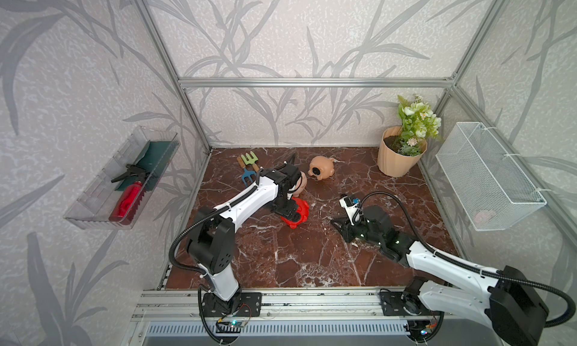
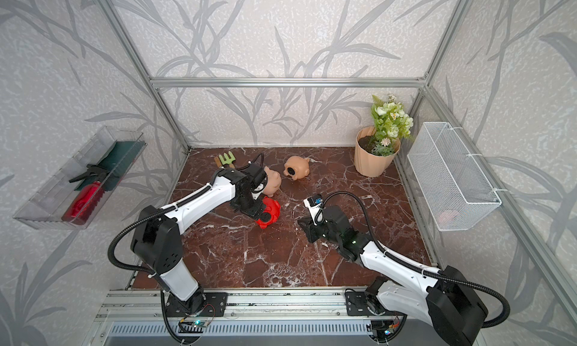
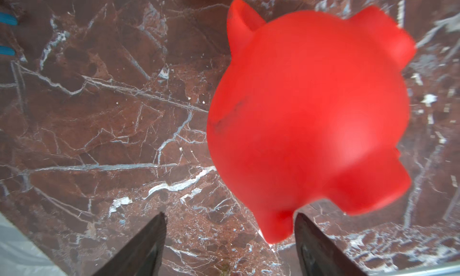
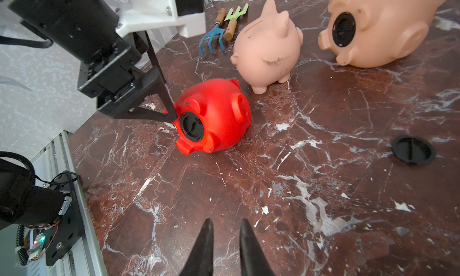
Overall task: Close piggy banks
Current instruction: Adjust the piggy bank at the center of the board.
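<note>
The red piggy bank [image 1: 301, 213] [image 4: 219, 122] lies on its side on the marble floor, with a black plug [image 4: 191, 126] sitting in its belly hole. My left gripper [image 1: 287, 210] [image 3: 230, 220] hangs over it, open. One foot of the pig lies between the jaws beside one finger [image 3: 313, 240]. A tan piggy bank [image 1: 301, 185] [image 4: 268, 55] stands upright just behind. Another tan piggy bank [image 1: 321, 169] [image 4: 378, 28] lies on its side, its dark belly opening [image 4: 344, 29] facing me. My right gripper [image 1: 338, 223] [image 4: 226, 225] hovers low, its jaws narrowly open and empty.
A loose black plug [image 4: 413, 150] lies on the floor to the right of the red pig. Two small hand rakes [image 1: 248, 168] lie at the back left. A ribbed pot of flowers [image 1: 398, 157] stands at the back right. A wire basket [image 1: 490, 175] and a clear tray [image 1: 93, 200] hang on the side walls.
</note>
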